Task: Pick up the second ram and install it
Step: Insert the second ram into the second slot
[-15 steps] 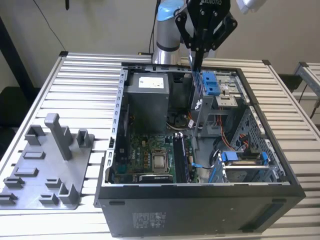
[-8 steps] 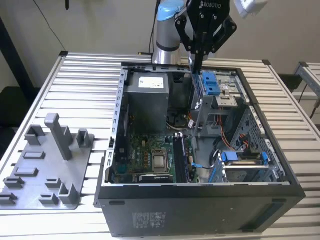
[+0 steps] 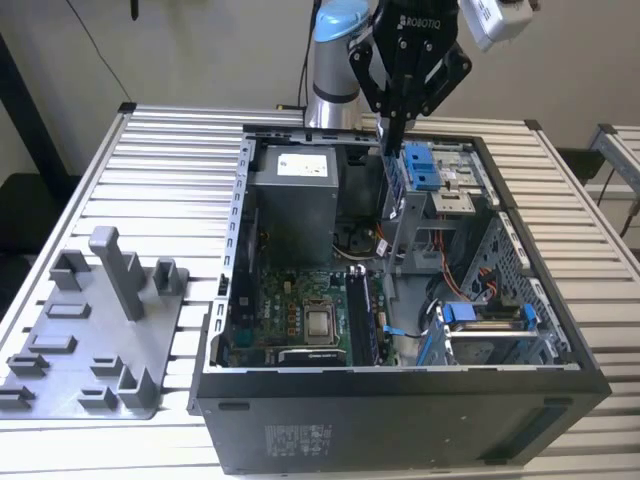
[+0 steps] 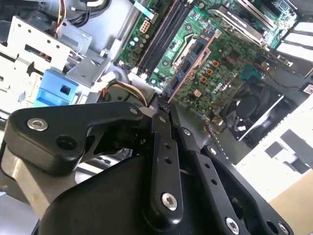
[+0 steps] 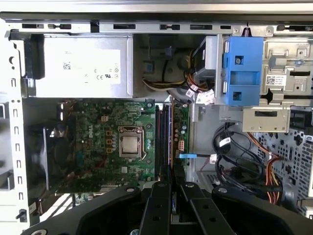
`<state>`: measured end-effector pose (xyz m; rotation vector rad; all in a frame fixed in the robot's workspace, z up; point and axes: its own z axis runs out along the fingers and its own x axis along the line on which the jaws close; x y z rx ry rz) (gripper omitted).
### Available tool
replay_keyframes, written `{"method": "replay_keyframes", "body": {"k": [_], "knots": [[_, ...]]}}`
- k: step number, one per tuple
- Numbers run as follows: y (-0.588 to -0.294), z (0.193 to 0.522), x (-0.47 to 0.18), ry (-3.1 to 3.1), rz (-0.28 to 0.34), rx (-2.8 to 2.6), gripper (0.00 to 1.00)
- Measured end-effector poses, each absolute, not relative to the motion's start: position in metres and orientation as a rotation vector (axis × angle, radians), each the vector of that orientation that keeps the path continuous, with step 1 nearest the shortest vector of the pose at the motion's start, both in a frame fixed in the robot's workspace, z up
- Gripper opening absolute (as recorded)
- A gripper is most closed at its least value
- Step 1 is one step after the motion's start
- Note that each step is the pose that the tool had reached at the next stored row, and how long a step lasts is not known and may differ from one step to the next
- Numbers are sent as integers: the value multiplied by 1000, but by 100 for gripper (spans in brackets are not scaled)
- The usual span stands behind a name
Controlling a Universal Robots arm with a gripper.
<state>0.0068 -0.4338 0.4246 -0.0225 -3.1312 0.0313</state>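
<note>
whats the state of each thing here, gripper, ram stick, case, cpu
computer case: on its side, side panel off
gripper: shut on the second ram
second ram: held above the motherboard, not seated
processor: seated on the board, bare, no cooler over it

Below the gripper holding the second ram, the open case leaves free room over the motherboard, hemmed by power supply, drive cage and loose cables
</note>
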Motion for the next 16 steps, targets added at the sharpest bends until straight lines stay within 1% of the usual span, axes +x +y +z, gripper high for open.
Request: {"method": "replay_keyframes", "body": {"k": [16], "knots": [[-435,421,7,-3131,33,-22,14]]}}
